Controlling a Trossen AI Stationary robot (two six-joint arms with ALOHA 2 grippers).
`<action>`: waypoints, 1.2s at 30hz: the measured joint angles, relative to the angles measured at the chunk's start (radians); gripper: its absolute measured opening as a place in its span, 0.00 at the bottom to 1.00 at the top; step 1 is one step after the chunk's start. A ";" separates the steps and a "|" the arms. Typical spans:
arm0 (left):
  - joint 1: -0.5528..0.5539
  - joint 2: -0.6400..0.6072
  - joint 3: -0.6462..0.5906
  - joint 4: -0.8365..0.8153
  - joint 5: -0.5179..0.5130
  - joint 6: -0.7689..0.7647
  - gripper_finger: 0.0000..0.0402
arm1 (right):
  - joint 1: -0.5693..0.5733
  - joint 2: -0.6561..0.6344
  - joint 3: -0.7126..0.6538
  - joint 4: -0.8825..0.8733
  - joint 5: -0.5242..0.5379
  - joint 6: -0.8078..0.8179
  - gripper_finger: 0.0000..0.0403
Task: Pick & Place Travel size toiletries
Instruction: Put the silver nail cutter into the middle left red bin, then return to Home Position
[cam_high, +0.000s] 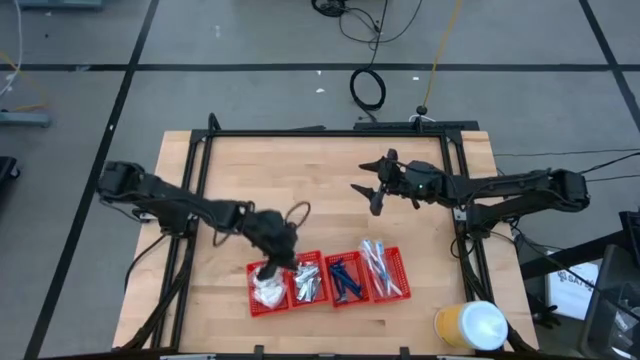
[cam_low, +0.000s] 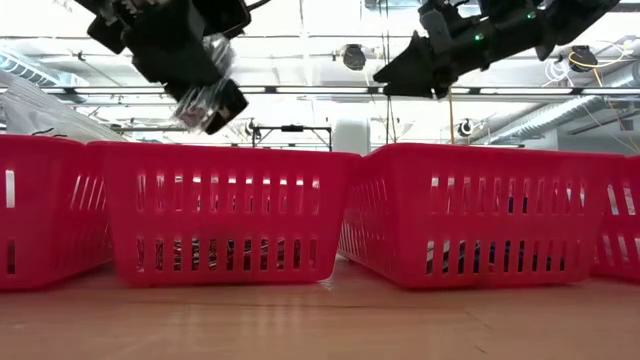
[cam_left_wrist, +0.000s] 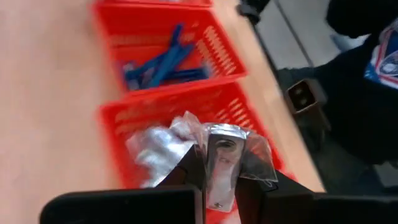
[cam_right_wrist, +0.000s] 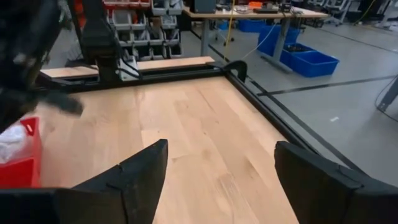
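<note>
Wooden tabletop (cam_high: 320, 190) carries a row of four red baskets (cam_high: 330, 280) at its six o'clock edge. Over the seam between the two leftmost baskets hangs the left gripper (cam_high: 272, 262), its fingers pinched narrow on a silvery metal clipper in a clear plastic wrapper. In the left wrist view the clipper's long axis runs straight out between the fingers, with the clipper basket directly beneath, so I judge the coming release is a short drop. The right gripper (cam_high: 372, 190) waits at about one o'clock above bare wood, spread wide and empty, much farther from the baskets.
</note>
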 joint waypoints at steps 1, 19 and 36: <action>-0.023 0.026 0.000 0.040 -0.002 -0.014 0.08 | 0.000 0.000 0.000 0.006 0.000 0.000 0.70; -0.034 0.108 0.001 0.149 -0.147 -0.207 0.61 | 0.008 0.007 -0.001 -0.023 -0.005 0.007 0.68; 0.236 -0.305 0.106 -0.328 0.122 0.106 0.75 | 0.005 -0.171 -0.001 -0.113 -0.004 -0.080 0.68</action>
